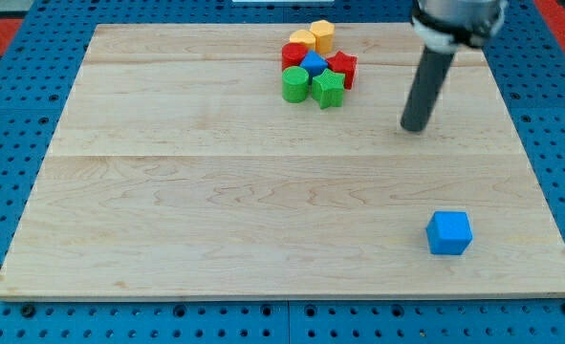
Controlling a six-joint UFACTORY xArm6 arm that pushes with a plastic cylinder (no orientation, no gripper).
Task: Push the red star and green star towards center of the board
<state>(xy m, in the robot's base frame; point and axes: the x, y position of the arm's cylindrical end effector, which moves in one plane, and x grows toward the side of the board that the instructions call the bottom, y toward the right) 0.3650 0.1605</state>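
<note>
Nearest us, a blue cube (449, 233) sits lower right. Our tip (415, 127) has no jaws and holds nothing; the red star (342, 67) and green star (327, 89) lie to its left, upper centre, clustered with half-hidden blocks.

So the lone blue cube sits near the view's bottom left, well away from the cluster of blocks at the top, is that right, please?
Not quite: the camera view shows the lone blue cube near the view's bottom right, not bottom left. It is indeed well away from the cluster at the top, where the red star and green star sit.
</note>
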